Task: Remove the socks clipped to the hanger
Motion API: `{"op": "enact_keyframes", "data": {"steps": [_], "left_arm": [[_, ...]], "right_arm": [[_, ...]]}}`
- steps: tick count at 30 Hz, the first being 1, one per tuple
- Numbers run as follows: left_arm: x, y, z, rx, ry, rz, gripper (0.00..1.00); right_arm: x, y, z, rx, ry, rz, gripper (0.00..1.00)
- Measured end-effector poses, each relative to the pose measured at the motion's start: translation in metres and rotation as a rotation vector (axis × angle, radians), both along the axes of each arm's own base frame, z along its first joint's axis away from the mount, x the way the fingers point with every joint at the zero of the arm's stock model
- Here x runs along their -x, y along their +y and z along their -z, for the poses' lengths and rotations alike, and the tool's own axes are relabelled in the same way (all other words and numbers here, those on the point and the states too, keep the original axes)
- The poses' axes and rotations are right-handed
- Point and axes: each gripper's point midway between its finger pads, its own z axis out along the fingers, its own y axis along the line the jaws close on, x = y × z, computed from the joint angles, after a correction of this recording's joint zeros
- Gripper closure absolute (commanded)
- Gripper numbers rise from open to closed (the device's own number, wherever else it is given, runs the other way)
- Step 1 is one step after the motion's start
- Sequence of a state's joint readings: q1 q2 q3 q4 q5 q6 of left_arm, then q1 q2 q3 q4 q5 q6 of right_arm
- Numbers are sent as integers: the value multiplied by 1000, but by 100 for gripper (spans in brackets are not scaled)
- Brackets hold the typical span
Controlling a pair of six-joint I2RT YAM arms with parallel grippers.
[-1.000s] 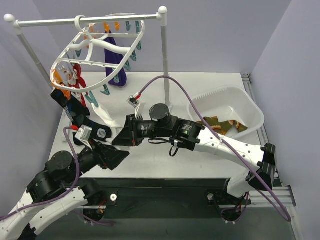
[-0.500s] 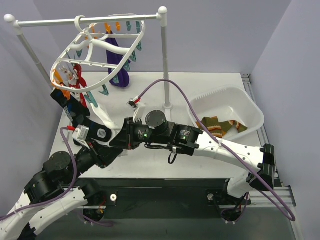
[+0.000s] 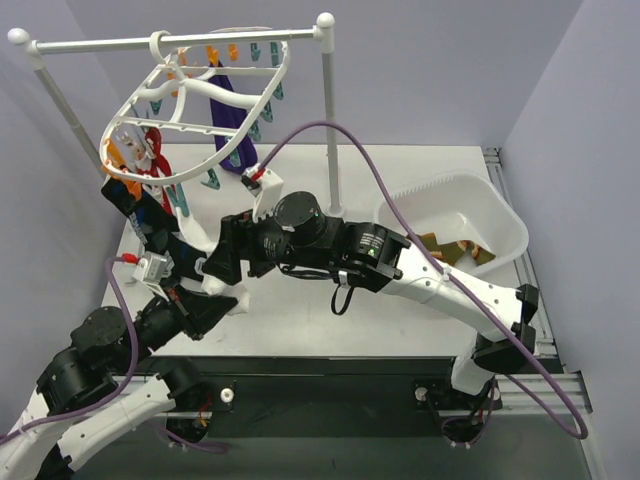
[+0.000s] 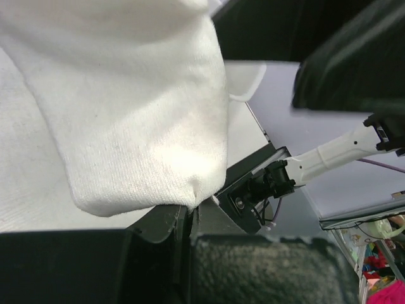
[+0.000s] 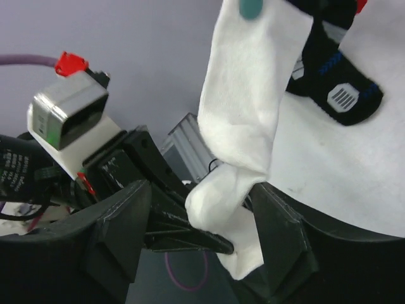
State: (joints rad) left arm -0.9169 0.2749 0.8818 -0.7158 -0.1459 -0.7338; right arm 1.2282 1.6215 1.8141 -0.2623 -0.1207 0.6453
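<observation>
White sock (image 5: pixel 243 126), hung from a teal clip (image 5: pixel 251 7) on the hanger (image 3: pixel 240 70), is pinched at its toe by the left gripper (image 4: pixel 188 218), apparently to steady it; right gripper (image 5: pixel 199 190) straddles it, jaws apart.

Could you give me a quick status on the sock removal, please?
Left gripper shut on white sock, lower end. Right gripper open, straddling it. Teal clip holds its top to hanger. Black-navy sock hangs alongside.
</observation>
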Motion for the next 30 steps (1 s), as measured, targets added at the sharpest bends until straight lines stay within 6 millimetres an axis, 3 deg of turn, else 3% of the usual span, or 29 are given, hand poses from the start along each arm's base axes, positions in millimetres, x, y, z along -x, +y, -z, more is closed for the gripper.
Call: {"op": "enact_keyframes", "data": {"steps": [4, 7, 10, 16, 18, 21, 22, 24, 25, 26, 30], "left_arm": [[6, 2, -2, 8, -16, 23, 100], [10, 7, -5, 19, -30, 27, 100], [16, 13, -14, 42, -50, 32, 100], [20, 15, -21, 59, -62, 45, 100], [21, 14, -21, 59, -62, 49, 100], [21, 13, -20, 56, -59, 53, 100], [21, 12, -19, 52, -56, 57, 94], [21, 10, -17, 38, -44, 65, 75], [21, 8, -15, 23, -33, 70, 48], [21, 8, -14, 10, -30, 74, 39], [26, 20, -24, -9, -26, 55, 26]], "right_arm": [[-16, 3, -27, 29, -123, 33, 30], [-28, 8, -34, 59, -199, 55, 29], [-33, 11, -21, 107, -223, 59, 24], [-28, 11, 26, 222, -188, 35, 21], [-23, 11, 43, 252, -164, 23, 27], [-16, 12, 58, 276, -136, -1, 57], [-15, 13, 58, 273, -130, -3, 76], [-14, 15, 55, 256, -125, -6, 87], [-14, 16, 54, 250, -129, -9, 92], [-14, 17, 53, 246, -130, -9, 93], [-16, 17, 52, 247, -152, -11, 100]]}}
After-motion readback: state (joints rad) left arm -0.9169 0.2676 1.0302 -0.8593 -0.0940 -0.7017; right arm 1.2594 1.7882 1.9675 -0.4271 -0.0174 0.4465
